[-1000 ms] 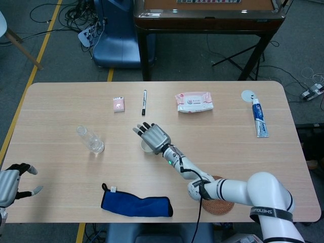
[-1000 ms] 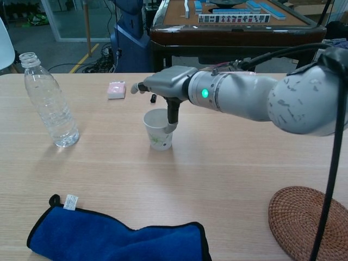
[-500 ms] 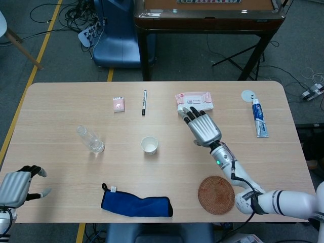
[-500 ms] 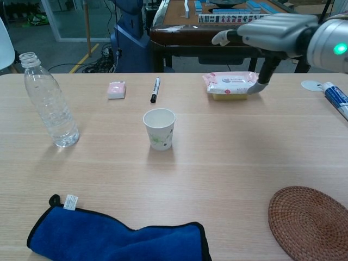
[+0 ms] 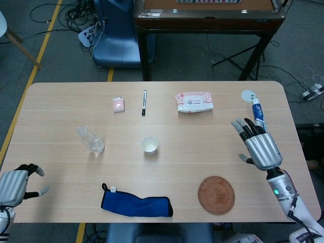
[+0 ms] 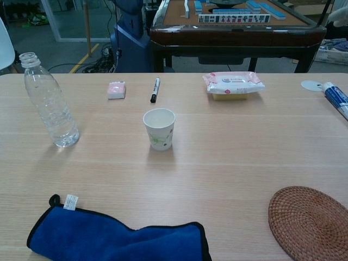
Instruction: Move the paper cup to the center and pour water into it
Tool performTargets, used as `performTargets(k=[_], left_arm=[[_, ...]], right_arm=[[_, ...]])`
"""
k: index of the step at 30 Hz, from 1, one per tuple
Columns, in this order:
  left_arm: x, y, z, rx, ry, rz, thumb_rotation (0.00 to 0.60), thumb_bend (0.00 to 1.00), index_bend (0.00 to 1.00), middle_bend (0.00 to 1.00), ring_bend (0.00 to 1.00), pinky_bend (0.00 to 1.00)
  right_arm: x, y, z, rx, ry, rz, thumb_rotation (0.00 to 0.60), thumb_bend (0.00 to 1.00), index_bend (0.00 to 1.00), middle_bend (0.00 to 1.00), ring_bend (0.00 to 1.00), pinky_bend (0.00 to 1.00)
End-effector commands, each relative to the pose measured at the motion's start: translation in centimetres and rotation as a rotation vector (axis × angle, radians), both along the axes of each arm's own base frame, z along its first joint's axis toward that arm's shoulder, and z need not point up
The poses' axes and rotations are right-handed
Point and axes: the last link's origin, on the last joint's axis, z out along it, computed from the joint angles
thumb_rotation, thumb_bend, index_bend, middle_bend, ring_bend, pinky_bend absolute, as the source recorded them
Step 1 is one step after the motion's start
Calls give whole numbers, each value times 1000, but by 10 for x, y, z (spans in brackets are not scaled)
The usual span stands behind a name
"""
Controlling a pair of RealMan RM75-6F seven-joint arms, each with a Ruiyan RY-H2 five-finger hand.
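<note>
Paper cup (image 5: 149, 145): upright, frame centre; placement looks done.
Bottle (image 5: 90, 139): uncapped, untouched; pouring remains.
Right hand (image 5: 257, 145): spread, empty.
Left hand (image 5: 16, 183): loosely spread, empty.

The cup (image 6: 159, 128) is a small white paper one with a faint green print on its side. It stands upright and open, near the middle of the table (image 5: 212, 126), a little toward the left edge, and it looks empty. No hand touches it.

The bottle (image 6: 49, 101) is clear plastic, ribbed, with no cap on its neck. It stands upright, well apart from the cup, closer to the table's left edge and about level with the cup between the near and far edges. Whether it holds water cannot be told from either view; it stands free of any hand
</note>
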Motion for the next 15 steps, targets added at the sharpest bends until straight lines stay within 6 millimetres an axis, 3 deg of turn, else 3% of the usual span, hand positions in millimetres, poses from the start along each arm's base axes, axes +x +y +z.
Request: performTargets(k=[1,8,12,15], left_arm=[[0,0,-1,0,-1,-4,600,71,527,480,403,586],[2,2,-6,-3,-11,-12,600,72,500,481,404,586],[6,7,-13,26,-58,-43,600,72,533,495,448,643],[7,14,-17,36,-82,-58,600,72,493,491,456,656]], right_arm=[[-26,23,9,-10,-17,-29,600,0,93,119,80,322],[-52,51,12,-62,-39,-51,600,0,113,124,80,321],[-62,61,16,-88,-77,-59,600,0,135,129,80,322],[-68,66,17,-96,-100,-58,600,0,140,128,80,321]])
